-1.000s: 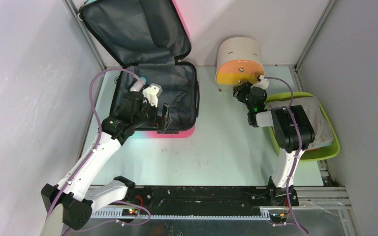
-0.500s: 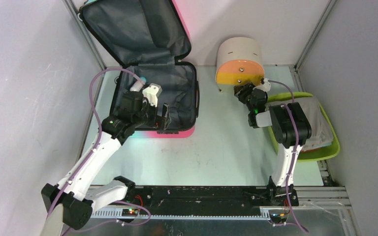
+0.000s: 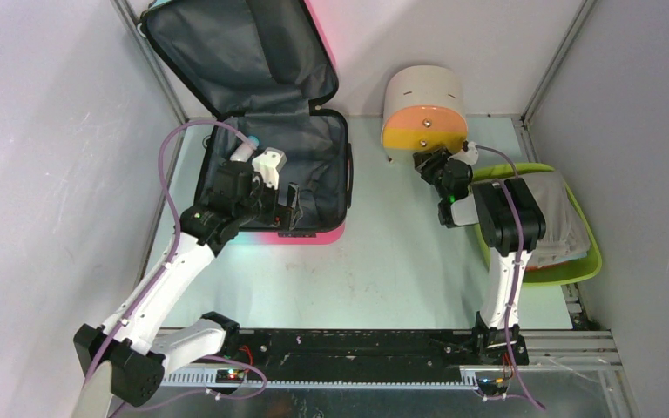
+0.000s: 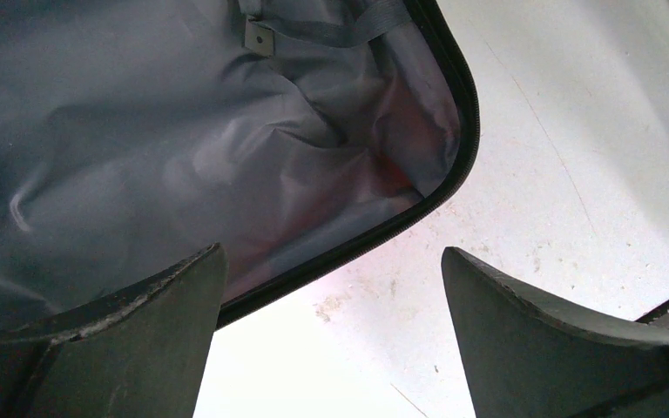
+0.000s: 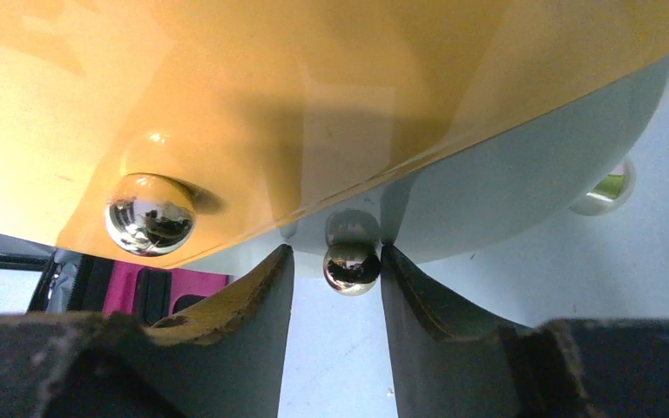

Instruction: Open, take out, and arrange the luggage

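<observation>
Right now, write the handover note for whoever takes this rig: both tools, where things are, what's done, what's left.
Left tool: open, empty, over the near rim of the luggage.
Right tool: open, straddling a chrome knob on the beige cylinder, not clamped.
Luggage: rear left, lid up; white bottle with a blue cap inside.
Green tray: holds folded grey cloth.
Done: luggage opened. Left: check for remaining items, arrange.

No legible text, label or number anywhere.
</observation>
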`<state>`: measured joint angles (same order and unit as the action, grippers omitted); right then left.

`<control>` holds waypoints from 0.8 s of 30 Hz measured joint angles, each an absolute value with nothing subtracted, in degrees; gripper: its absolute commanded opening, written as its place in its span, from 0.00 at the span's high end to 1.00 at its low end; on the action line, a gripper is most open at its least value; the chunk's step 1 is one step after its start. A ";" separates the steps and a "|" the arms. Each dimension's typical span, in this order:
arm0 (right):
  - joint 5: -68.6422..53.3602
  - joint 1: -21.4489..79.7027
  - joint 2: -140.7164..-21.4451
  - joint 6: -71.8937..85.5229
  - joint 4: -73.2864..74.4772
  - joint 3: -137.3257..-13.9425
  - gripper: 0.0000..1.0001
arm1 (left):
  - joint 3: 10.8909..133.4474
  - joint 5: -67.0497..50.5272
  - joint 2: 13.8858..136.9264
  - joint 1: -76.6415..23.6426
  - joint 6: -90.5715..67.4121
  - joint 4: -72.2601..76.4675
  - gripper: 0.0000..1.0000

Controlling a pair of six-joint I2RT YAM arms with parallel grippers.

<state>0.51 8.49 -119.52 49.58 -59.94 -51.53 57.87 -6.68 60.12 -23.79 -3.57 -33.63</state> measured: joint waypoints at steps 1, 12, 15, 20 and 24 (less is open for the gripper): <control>0.45 8.49 -119.63 49.56 -59.83 -51.66 0.61 | 57.87 -6.70 60.14 -23.73 -3.57 -33.63 0.00; -0.45 8.34 -120.09 50.13 -58.17 -52.45 0.82 | 57.87 -6.76 60.34 -23.49 -3.57 -33.63 0.00; -0.84 8.36 -120.09 50.09 -57.63 -52.73 0.83 | 57.87 -6.76 60.34 -23.49 -3.57 -33.61 0.00; -1.13 8.73 -118.89 48.99 -55.42 -52.71 0.82 | 57.87 -6.83 60.34 -23.11 -3.60 -33.58 0.00; -1.02 9.65 -116.44 48.42 -54.48 -50.00 0.83 | 57.87 -7.62 60.31 -22.33 -3.66 -33.45 0.00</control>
<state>-1.02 9.65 -116.44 48.42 -54.48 -50.00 57.87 -7.62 60.31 -22.33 -3.66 -33.45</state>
